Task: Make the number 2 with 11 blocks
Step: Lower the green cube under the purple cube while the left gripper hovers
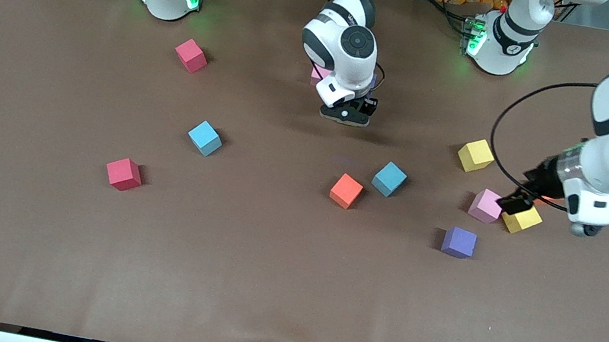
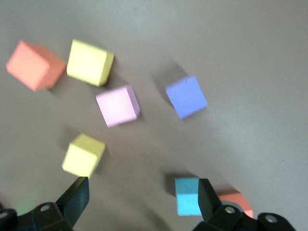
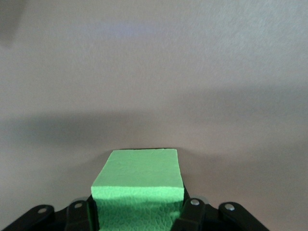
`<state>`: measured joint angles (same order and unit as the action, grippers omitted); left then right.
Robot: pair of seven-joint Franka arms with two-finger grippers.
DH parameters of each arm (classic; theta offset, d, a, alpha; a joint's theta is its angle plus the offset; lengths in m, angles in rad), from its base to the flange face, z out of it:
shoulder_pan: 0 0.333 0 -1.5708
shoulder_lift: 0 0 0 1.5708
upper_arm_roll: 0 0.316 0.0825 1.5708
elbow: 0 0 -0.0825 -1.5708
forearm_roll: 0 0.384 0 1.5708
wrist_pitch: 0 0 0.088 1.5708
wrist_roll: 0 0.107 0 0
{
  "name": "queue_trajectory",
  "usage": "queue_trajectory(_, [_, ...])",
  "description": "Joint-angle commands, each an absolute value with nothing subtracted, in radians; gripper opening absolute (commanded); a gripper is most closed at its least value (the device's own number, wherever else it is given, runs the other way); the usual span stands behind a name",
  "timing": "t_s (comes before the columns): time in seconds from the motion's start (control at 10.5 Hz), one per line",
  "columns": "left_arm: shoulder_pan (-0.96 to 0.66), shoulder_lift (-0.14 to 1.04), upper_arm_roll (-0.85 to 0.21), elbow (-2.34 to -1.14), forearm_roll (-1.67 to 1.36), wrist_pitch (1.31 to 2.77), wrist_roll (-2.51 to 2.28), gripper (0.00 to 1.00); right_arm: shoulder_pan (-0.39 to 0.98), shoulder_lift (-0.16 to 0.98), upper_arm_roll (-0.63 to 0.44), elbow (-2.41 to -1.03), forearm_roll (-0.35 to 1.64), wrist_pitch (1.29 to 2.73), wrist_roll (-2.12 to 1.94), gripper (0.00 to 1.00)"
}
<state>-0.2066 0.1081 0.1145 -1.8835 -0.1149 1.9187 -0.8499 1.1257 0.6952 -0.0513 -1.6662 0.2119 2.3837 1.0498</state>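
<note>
The right gripper [image 1: 345, 117], upper middle of the front view, has its fingers [image 3: 192, 214] closed about halfway on a green block [image 3: 139, 185], held level above bare bench [image 1: 260, 282]. A pink block [image 1: 317, 73] peeks out beside that arm.

Loose blocks lie from left to right: red [image 1: 123, 173], red [image 1: 191, 55], blue [image 1: 205, 138], orange [image 1: 346, 191], blue [image 1: 389, 178], purple [image 1: 459, 242], pink [image 1: 486, 205]. No digit is formed.

At the right, the left gripper [image 2: 139, 197] hangs with fingers [image 2: 74, 197] spread wide, empty, over two yellow blocks [image 1: 476, 155].
</note>
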Motion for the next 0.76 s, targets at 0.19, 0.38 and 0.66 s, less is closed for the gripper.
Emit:
queue_trajectory(0.19, [-0.172, 0.137, 0.106, -1.754, 0.049, 1.836, -0.607, 1.0, 1.15, 0.715, -0.058, -1.635, 0.222, 2.385, 1.063, 0.0])
queue_trajectory(0.38, [-0.163, 0.135, 0.104, -1.706, 0.049, 1.81, -0.491, 1.0, 1.154, 0.716, -0.055, -1.635, 0.224, 2.385, 1.063, 0.0])
queue_trajectory(0.66, [-0.161, 0.121, 0.091, -1.631, 0.055, 1.734, -0.407, 1.0, 1.164, 0.736, -0.055, -1.617, 0.224, 2.385, 1.063, 0.0])
